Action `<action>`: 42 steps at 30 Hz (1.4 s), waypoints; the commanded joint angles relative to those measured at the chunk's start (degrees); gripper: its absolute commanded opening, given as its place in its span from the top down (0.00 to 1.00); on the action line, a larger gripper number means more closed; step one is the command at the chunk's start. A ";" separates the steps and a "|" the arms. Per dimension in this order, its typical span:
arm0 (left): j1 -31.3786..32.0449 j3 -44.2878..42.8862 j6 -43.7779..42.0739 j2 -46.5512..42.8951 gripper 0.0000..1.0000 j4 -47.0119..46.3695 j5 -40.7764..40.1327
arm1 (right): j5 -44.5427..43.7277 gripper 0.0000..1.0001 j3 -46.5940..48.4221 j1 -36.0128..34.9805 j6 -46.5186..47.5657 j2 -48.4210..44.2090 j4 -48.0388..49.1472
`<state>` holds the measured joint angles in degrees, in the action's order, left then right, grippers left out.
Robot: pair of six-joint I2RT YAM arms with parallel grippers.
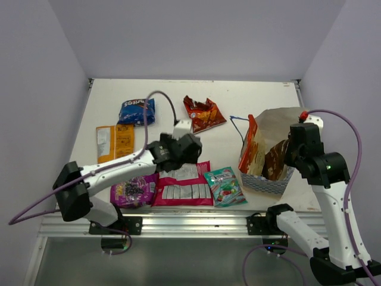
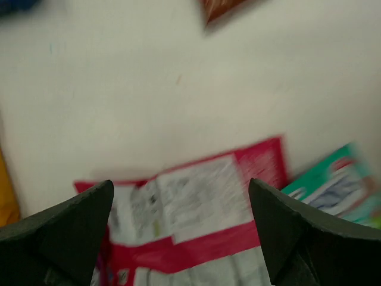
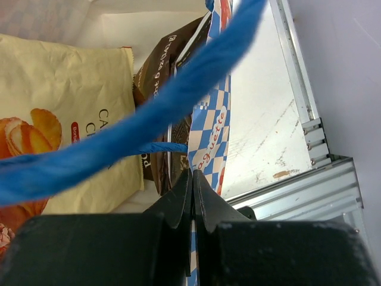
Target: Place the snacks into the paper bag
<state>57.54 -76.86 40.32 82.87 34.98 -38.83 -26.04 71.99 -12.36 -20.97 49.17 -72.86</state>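
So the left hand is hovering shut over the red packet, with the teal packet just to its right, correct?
No, the left hand is wide open, not shut, as the left wrist view shows. It does hover over the red packet, with the teal packet just to its right.

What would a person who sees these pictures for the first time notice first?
Most striking is the paper bag on the right, gaping open with an orange-and-cream packet and a brown packet inside, while the right gripper pinches its rim. Next comes the left gripper, wide open just above the red packet at the near edge of the table. A purple packet and a teal packet lie on either side.
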 commanded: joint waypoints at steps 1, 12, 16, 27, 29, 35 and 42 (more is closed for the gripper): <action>0.65 19.17 12.33 -1.65 0.00 12.41 7.59 | 2.31 1.00 0.26 -0.03 1.02 0.32 0.44; 1.26 38.88 14.44 -0.61 0.02 -4.90 16.93 | 6.09 1.00 -0.44 -0.03 2.60 0.76 1.58; 2.84 39.86 14.52 0.62 0.86 -6.60 16.25 | 6.44 1.00 -0.53 -0.03 2.69 0.32 1.58; 4.42 -6.32 7.87 -6.15 1.00 11.36 -3.08 | 6.09 1.00 -0.09 -0.03 2.34 -0.65 0.70; 4.95 -18.64 2.24 -4.22 1.00 7.84 -3.10 | 6.00 1.00 0.00 -0.12 2.34 -0.74 0.61; 6.45 -31.84 -9.20 0.79 1.00 -13.26 8.85 | 5.74 1.00 0.43 -0.12 2.16 -0.83 0.09; 8.03 -34.78 -10.87 4.50 1.00 -17.19 15.50 | 5.13 1.00 0.52 -0.03 1.81 -1.44 -0.26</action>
<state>64.84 -113.89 32.69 86.11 24.40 -29.45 -21.47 71.75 -12.36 -19.05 48.29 -72.40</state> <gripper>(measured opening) 0.018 0.011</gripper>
